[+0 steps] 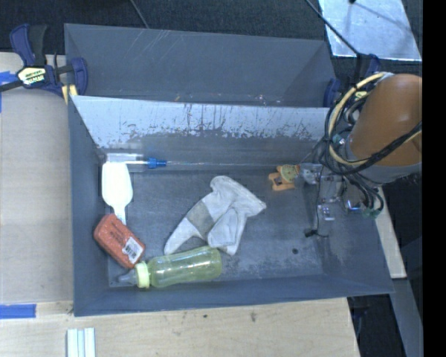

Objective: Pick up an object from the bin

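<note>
Currently end effector (321, 225) sits low at the bin's (208, 125) right side over bare floor; its opening can't be told. Nearest: small orange-yellow piece (284, 177) just beside, white cloth (219, 214) mid-bin.

Dark carpeted floor (208, 2) beyond

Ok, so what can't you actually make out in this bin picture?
Camera view:
- Small orange-yellow thing near the claw: too small to identify.
- Label on the red packet: print too small to read.
- Floor of the bin under the white cloth: hidden by its folds.
</note>
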{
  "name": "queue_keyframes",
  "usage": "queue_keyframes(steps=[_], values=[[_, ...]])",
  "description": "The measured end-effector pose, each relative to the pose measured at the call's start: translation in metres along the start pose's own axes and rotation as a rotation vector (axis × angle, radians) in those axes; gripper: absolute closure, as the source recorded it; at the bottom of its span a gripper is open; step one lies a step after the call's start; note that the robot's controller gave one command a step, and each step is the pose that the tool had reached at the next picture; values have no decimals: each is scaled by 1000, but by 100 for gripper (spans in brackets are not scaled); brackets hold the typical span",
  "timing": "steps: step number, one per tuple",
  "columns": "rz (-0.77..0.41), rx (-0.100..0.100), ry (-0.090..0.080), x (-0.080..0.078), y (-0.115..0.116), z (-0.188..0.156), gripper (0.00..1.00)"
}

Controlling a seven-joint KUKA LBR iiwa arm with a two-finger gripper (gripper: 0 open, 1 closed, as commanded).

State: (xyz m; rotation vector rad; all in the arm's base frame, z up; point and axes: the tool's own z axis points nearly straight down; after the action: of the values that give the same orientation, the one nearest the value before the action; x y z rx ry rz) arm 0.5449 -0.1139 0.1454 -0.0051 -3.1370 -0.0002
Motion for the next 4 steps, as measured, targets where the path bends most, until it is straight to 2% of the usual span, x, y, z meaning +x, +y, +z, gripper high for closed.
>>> queue_keyframes(steps=[1, 2, 3, 4], values=[[-3, 1, -8, -2, 0, -5, 0], [-187, 7, -17, -36, 42, 36, 0], [-287, -2, -2, -43, 75, 46, 0], [-510, 2, -11, -47, 113, 31, 0]])
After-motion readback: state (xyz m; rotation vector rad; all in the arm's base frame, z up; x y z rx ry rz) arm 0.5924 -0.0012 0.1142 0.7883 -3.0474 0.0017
